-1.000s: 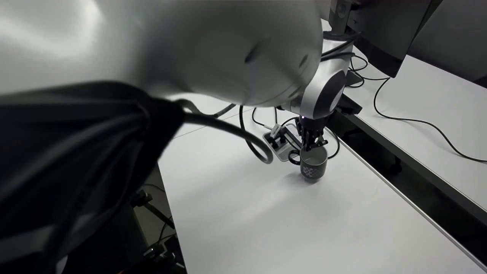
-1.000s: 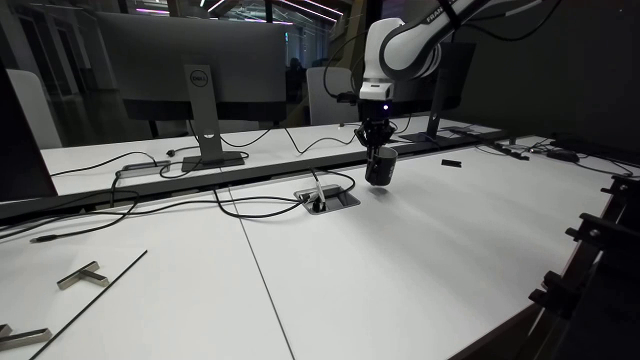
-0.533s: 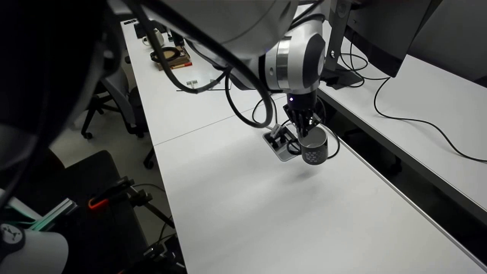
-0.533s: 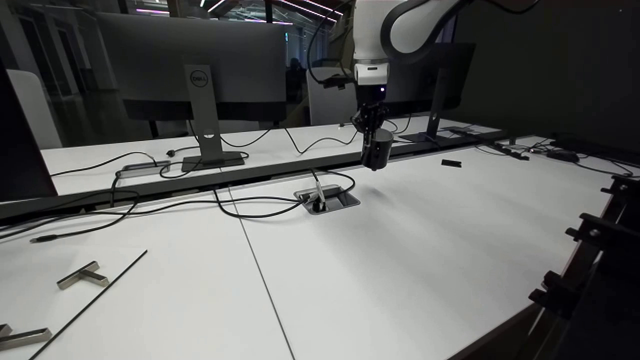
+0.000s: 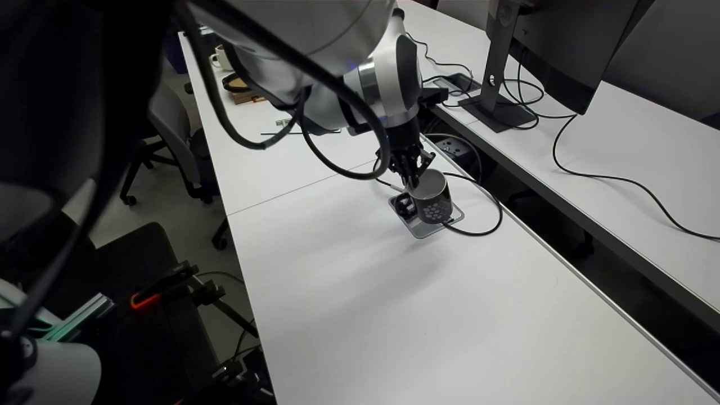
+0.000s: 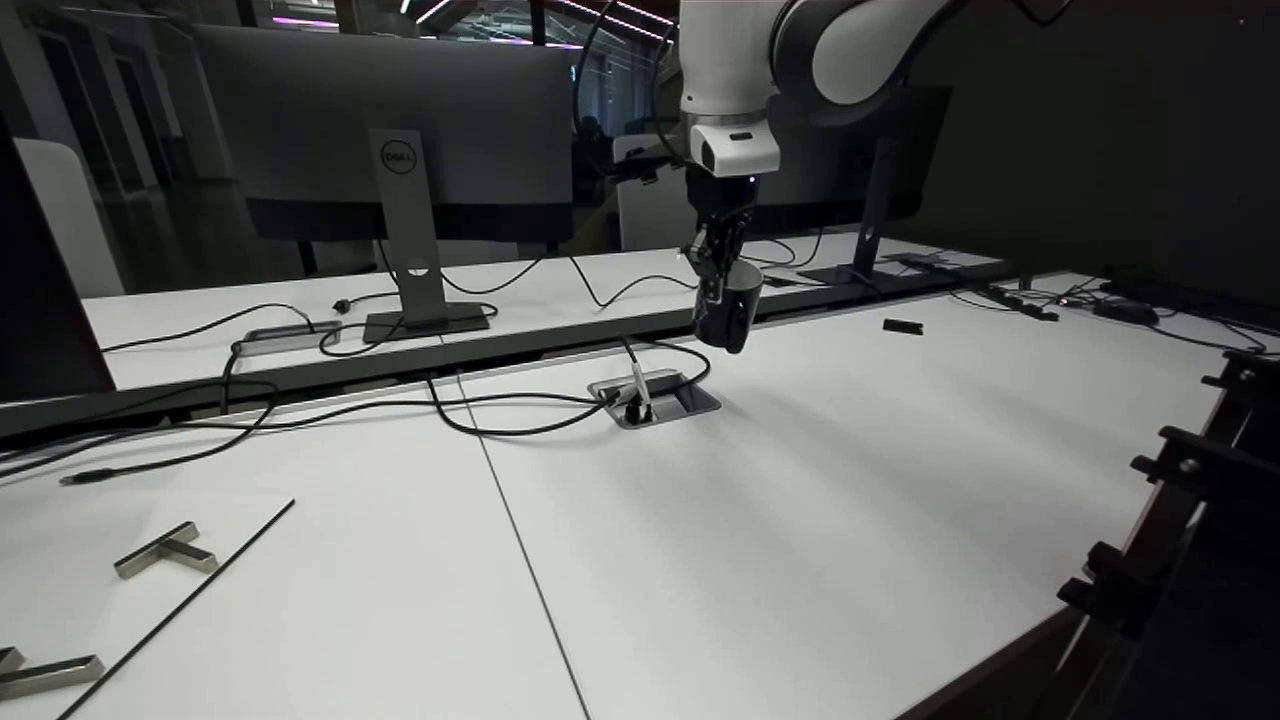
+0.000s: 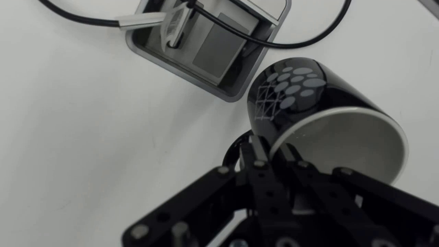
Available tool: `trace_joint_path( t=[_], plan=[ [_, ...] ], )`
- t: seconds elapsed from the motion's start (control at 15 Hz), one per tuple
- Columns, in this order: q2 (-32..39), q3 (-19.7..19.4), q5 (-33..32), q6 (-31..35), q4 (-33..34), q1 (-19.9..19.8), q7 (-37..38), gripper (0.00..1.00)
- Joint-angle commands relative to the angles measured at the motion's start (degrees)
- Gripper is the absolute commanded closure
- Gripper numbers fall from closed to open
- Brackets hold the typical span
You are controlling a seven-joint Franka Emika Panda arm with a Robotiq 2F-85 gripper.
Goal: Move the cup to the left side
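The cup [image 6: 738,312] carried leftward, clear of the desk [image 6: 850,470]

Over that last second, my feeds showed the cup sliding toward the left of the frame in both exterior views. In an exterior view it hung just right of centre, in front of part of the socket box [image 5: 420,230]. The gripper [image 7: 272,149] was clamped on the cup's wall next to the handle [image 7: 235,147], one finger inside the rim, one outside. The cup leaned in that hold, its mouth toward the lower right of the wrist view.

To me this meant the carry was under way and the setting-down not yet done. I judged the socket box and the black cable [image 7: 291,45] poor ground for landing, so more travel left seemed called for before lowering, since a pinch at one side could let the cup swing.
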Motion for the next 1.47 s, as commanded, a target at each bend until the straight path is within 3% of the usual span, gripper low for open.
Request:
trace_joint_path(
  t=[0.0, 0.13, 0.2, 0.53, 0.6, 0.67, 1.27, 1.33, 1.4],
  plan=[
    [0.05, 3.22, -5.04, -0.79, -4.11, -2.63, 0.0, 0.98],
    [-0.35, 3.38, -5.1, -0.65, -4.94, -3.2, 0.0, 0.98],
    [0.09, 1.61, -3.38, -0.05, -3.46, -1.15, 0.0, 0.91],
    [0.09, 1.96, -3.72, -0.05, -4.05, -2.02, 0.0, 0.91],
    [0.09, 1.98, -3.74, -0.05, -4.06, -2.05, 0.0, 0.98],
    [0.58, 2.28, -4.57, -0.15, -4.32, -1.7, 0.0, 0.98],
    [3.41, 4.63, -10.52, -1.51, -10.87, 5.59, -0.03, 0.98],
    [-3.89, -2.77, -3.9, 5.65, -12.41, 12.14, -0.02, 0.98],
    [3.26, 4.23, -9.75, -1.47, -13.87, 6.84, -0.03, 0.98]
  ],
)
